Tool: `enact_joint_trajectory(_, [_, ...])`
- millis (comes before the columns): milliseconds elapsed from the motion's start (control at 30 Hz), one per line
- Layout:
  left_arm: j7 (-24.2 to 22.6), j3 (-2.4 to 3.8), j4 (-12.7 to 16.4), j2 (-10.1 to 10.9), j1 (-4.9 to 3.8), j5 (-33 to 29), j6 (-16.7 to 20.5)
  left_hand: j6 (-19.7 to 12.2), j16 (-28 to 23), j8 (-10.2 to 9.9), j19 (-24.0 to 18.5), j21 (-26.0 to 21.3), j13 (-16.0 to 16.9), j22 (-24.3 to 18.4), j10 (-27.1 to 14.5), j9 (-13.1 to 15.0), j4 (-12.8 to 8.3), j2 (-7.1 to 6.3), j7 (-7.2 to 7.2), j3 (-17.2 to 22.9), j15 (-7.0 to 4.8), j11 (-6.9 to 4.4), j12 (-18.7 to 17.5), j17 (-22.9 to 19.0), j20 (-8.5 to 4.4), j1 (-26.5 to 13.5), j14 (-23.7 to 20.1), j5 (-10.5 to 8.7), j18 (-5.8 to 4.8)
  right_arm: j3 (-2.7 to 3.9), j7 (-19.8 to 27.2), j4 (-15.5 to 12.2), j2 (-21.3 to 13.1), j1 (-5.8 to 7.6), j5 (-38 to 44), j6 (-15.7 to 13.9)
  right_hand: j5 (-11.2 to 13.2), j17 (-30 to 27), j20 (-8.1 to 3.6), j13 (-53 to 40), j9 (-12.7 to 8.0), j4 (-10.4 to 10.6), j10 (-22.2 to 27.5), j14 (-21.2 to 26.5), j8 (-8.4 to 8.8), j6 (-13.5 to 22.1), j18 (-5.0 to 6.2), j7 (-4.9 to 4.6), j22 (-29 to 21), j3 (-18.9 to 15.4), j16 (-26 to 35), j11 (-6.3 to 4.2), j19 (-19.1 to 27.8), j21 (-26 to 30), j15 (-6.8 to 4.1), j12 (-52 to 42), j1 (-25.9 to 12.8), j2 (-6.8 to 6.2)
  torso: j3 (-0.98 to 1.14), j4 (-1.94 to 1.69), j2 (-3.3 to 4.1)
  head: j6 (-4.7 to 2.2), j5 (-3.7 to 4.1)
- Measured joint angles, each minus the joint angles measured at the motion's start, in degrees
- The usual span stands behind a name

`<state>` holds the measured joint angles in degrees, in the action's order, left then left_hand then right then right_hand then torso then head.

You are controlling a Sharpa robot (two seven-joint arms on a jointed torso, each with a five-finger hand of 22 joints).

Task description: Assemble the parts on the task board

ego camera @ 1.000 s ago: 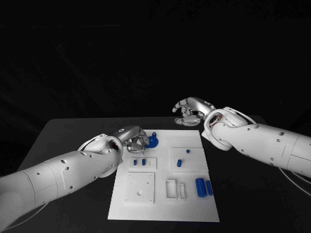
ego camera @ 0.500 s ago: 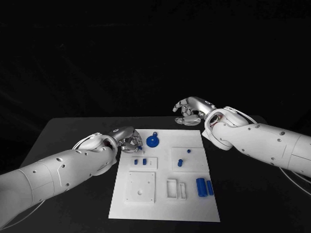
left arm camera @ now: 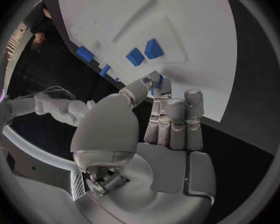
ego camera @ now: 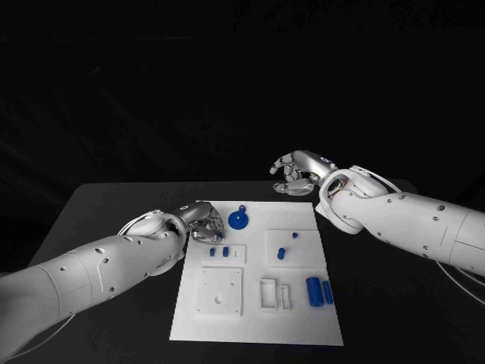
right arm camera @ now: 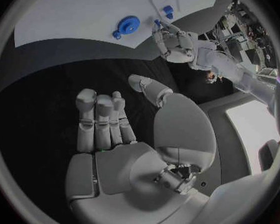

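- Left robot hand [ego camera: 202, 220] sits at the task board's [ego camera: 297, 318] ten o'clock edge, fingers curled together, holding a small blue peg.
- Right robot hand [ego camera: 295, 174] hovers beyond twelve o'clock, fingers curled on nothing.
- You'll find the blue round part [ego camera: 238, 221] lying loose near the top, and two blue cylinders [ego camera: 318, 291] loose at four o'clock; most assembly looks undone.

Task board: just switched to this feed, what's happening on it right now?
The left hand hangs at the board's far left edge, holding a small blue peg; a blue gear lies flat on the board just beside it. The right hand hovers off the board's far edge over the black table, fingers curled, holding nothing. Several small blue parts lie or stand elsewhere on the board.
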<state>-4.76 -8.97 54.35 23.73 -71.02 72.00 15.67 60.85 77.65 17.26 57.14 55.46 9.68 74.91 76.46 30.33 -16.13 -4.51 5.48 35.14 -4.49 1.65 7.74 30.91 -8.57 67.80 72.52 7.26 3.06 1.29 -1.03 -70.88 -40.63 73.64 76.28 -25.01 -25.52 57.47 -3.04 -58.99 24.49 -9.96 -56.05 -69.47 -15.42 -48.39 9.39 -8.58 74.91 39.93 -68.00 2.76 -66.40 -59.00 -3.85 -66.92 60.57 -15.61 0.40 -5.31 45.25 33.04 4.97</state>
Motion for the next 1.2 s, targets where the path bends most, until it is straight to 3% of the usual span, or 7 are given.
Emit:
enact_joint_trajectory(700, [0.1, -0.46, -0.9, -1.1, -0.04, 0.5, -0.3, -0.2, 0.0, 0.0, 0.1, 0.0, 0.0, 0.0, 0.1, 0.0, -0.2, 0.14, -0.01, 0.1, 0.09, 0.14, 0.0, 0.0, 0.11, 0.2, 0.1, -0.02, 0.00, 0.00, 0.0, 0.0, 0.0, 0.00, 0.0, 0.0, 0.0, 0.0, 0.00, 0.0, 0.0, 0.0, 0.0, 0.0, 0.00, 0.1, 0.00, -0.11, 0.0, 0.0, 0.0, 0.00, 0.0, 0.0, 0.00, 0.0, 0.0, 0.00, 0.04, 0.01, -0.01, 0.05, 0.15])
enact_joint_trajectory(900, [0.8, -1.14, -0.2, -1.2, -0.52, 3.2, -0.5, -0.2, 0.0, 0.0, 0.0, 0.0, 0.0, 0.0, 0.2, 0.0, -0.2, 0.21, -0.02, 0.1, 0.11, 0.18, 0.0, -0.1, 0.19, 0.3, 0.1, -0.12, 0.00, 0.00, 0.0, 0.0, 0.0, 0.00, 0.0, 0.0, 0.0, 0.0, 0.00, 0.0, 0.0, 0.0, 0.0, 0.0, 0.00, 0.1, 0.00, -0.11, 0.0, 0.0, 0.0, 0.00, 0.0, 0.0, 0.00, 0.0, 0.0, 0.00, 0.05, -0.03, -0.02, 0.06, 0.27])
enact_joint_trajectory(1200, [2.5, -1.40, 1.2, -1.3, -0.63, 7.7, 0.5, 0.2, 0.0, 0.0, 0.3, 0.0, 0.2, 0.0, 0.5, 0.1, -0.3, 0.13, -0.29, 0.3, 0.00, -0.15, 0.0, -0.1, 0.05, 0.4, 0.4, 0.33, -0.01, 0.00, 0.0, 0.0, 0.0, 0.00, 0.0, 0.0, 0.0, 0.0, 0.00, 0.0, 0.0, 0.0, 0.0, 0.0, 0.00, 0.1, 0.00, -0.10, 0.0, 0.0, 0.0, 0.00, 0.0, 0.0, 0.00, 0.0, 0.0, 0.00, 0.02, 0.01, -0.03, 0.12, 0.28])
